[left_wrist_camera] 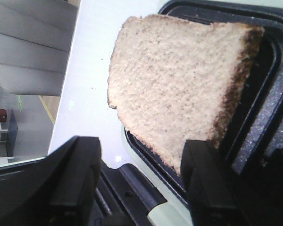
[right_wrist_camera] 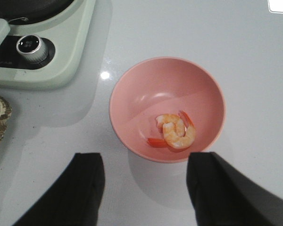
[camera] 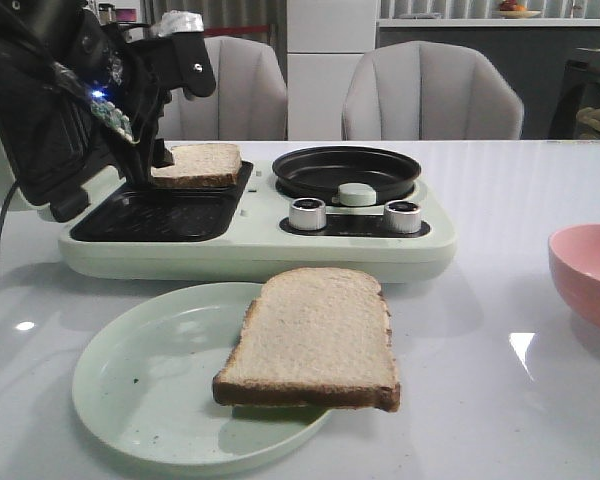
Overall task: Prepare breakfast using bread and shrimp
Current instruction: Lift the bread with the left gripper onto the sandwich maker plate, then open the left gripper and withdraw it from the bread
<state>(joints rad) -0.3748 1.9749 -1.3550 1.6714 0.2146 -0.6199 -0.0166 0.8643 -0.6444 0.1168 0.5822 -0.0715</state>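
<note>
One slice of bread (camera: 198, 163) rests tilted on the back edge of the grill plate (camera: 160, 215), in the upper left of the front view. The left end effector (left_wrist_camera: 139, 181) sits at it with its fingers wide apart; one finger (left_wrist_camera: 203, 174) touches the slice's corner. It looks like the step of laying this slice down flat. The second slice (camera: 315, 340) waits on the green plate (camera: 140, 390), low in the middle. The shrimp (right_wrist_camera: 175, 132) lies in the pink bowl (right_wrist_camera: 132, 94) on the desk (right_wrist_camera: 254, 56). The right end effector (right_wrist_camera: 144, 186) hangs wide open above it. Next, that arm likely needs to reach down and pinch the shrimp gently.
</note>
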